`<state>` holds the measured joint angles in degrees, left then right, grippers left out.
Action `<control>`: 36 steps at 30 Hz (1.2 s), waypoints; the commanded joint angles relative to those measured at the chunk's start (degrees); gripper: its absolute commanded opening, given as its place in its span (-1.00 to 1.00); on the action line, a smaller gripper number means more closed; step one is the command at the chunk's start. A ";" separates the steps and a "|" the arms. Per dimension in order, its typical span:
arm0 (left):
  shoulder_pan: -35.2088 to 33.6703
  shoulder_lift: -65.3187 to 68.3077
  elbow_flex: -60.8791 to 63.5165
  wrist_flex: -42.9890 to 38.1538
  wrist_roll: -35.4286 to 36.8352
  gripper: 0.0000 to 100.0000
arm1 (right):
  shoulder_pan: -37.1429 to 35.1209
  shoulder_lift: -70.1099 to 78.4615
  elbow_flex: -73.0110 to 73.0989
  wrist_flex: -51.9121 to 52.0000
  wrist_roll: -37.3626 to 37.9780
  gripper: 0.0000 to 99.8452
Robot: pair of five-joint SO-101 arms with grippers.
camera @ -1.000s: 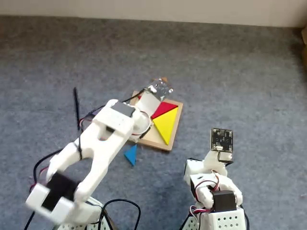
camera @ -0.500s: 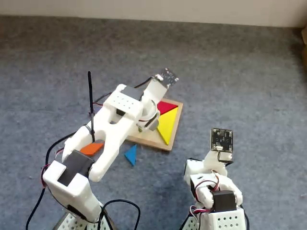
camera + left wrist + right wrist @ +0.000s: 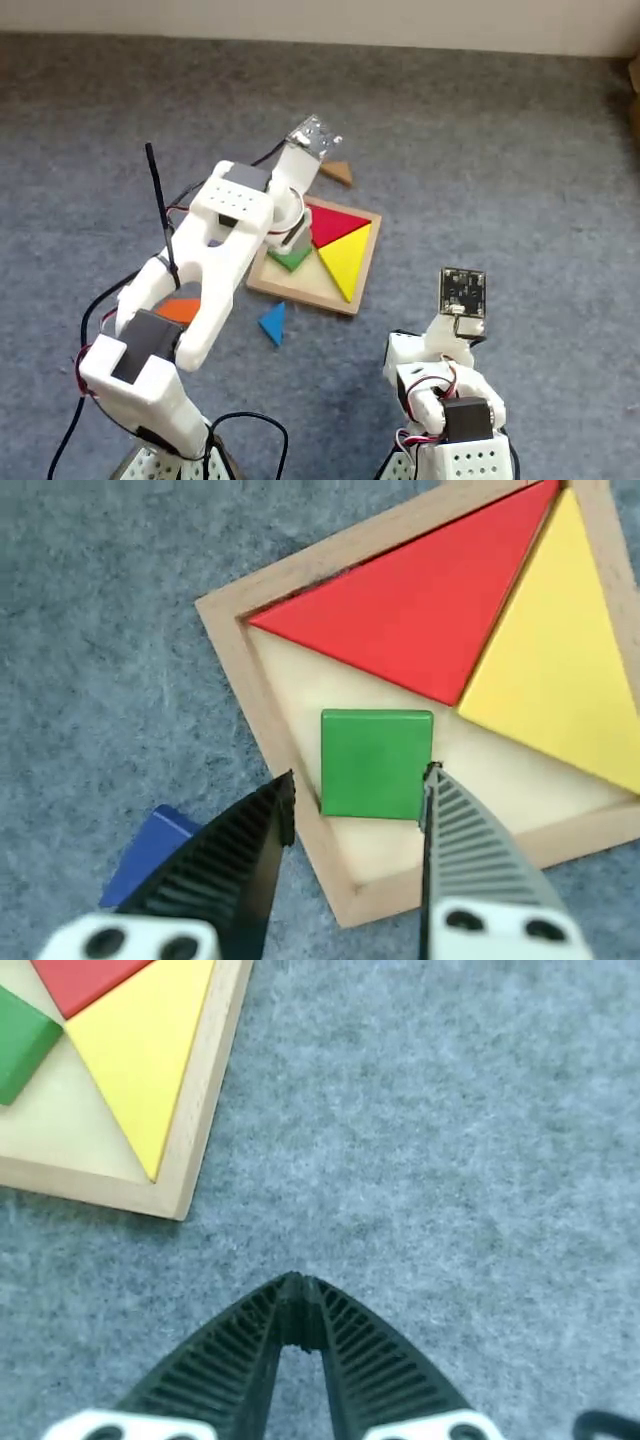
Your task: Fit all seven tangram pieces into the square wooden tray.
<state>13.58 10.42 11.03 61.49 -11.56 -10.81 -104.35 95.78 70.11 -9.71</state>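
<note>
Your left gripper (image 3: 357, 778) is spread wide, a finger either side of the green square (image 3: 376, 763) — it lies in the tray (image 3: 232, 620), at 9 o'clock in the high view. Your right gripper (image 3: 297, 1295) is pinched closed over carpet (image 3: 480, 1140).

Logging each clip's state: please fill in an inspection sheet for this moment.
Surface: grey carpet.
Job's things: tray holds red triangle, yellow triangle and green square. On the carpet outside it lie blue triangle, orange piece and brown piece.
Clutter: nothing seen.
Grippers: left gripper open, fingers either side of the green square; right gripper shut, empty, over carpet.
Cables: black cables loop by the left arm's base.
Surroundings: pale strip beyond the carpet.
</note>
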 commanded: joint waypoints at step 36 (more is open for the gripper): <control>5.58 6.20 -2.59 -1.49 -2.55 -0.57 | 1.01 -0.92 6.81 -1.27 0.44 -0.99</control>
<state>17.27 16.57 11.30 59.91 -11.74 -10.81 -104.35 95.78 70.11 -9.71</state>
